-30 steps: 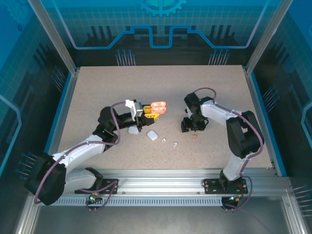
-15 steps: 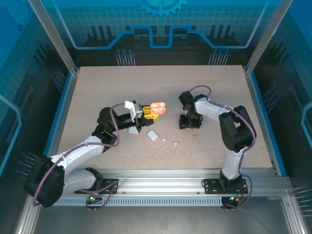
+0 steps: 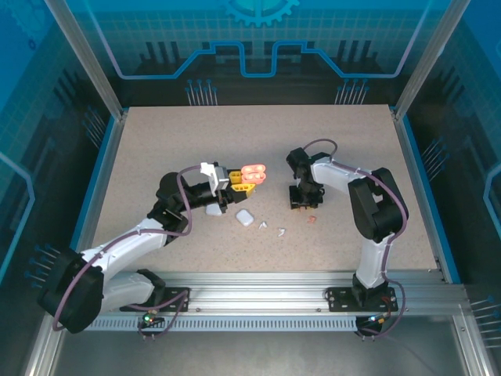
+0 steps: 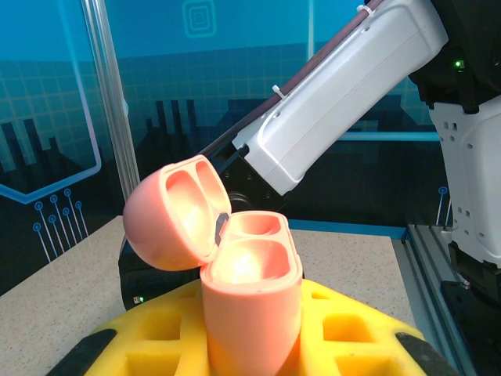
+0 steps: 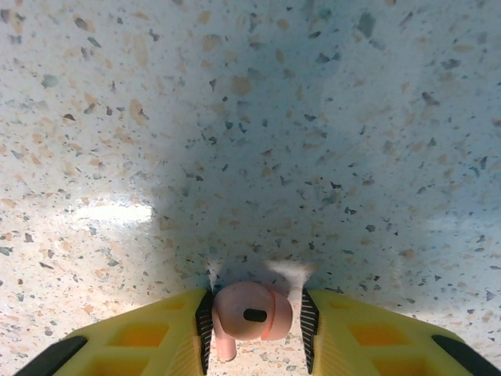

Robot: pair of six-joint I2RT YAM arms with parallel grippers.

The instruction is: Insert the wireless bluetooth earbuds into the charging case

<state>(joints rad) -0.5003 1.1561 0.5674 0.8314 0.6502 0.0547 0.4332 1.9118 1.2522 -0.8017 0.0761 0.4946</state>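
Note:
My left gripper (image 3: 243,182) is shut on a salmon-pink charging case (image 3: 253,172), held above the table with its lid open. In the left wrist view the case (image 4: 250,313) stands upright between the yellow fingers (image 4: 156,333). Its lid (image 4: 168,215) is tipped back to the left and both wells are empty. My right gripper (image 3: 301,205) points down at the table. In the right wrist view a pink earbud (image 5: 252,312) lies on the table between its jaws. The left pad (image 5: 203,325) touches it and a thin gap remains at the right pad (image 5: 308,325).
A second pink earbud (image 3: 312,220) lies just right of my right gripper. Two white earbuds (image 3: 264,225) (image 3: 281,232) and two white cases (image 3: 245,218) (image 3: 213,210) lie on the speckled table (image 3: 156,149) between the arms. My right arm's white link (image 4: 344,78) shows behind the open case.
My right gripper has shifted slightly left onto the pink earbud and its jaws have narrowed around it. My left arm holds still with the open case.

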